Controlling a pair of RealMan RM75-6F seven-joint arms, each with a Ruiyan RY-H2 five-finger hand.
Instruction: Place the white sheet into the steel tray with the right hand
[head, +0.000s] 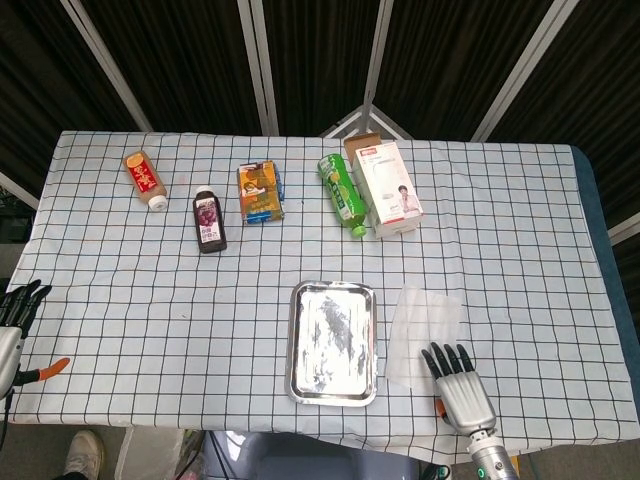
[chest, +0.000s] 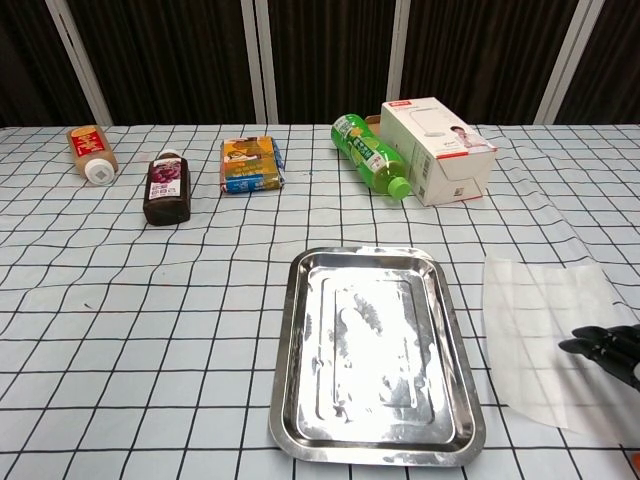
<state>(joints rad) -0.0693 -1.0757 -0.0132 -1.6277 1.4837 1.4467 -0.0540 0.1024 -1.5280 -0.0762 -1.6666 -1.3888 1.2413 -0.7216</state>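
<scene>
The thin white sheet (head: 425, 319) (chest: 545, 335) lies flat on the checked cloth, just right of the steel tray (head: 299, 378) (chest: 458, 340). The tray holds nothing. My right hand (head: 461, 388) (chest: 612, 349) is at the table's near edge, fingers spread and pointing toward the sheet, its dark fingertips (chest: 580, 343) over the sheet's near right corner. It holds nothing. My left hand (head: 13, 311) hangs off the table's left edge, fingers apart and holding nothing; the chest view does not show it.
Along the back lie an orange bottle (head: 143, 179), a dark juice bottle (head: 208, 221), a yellow-blue packet (head: 260, 192), a green bottle (head: 342, 192) and a white carton (head: 388, 186). The orange part of my left hand sticks out at the left edge.
</scene>
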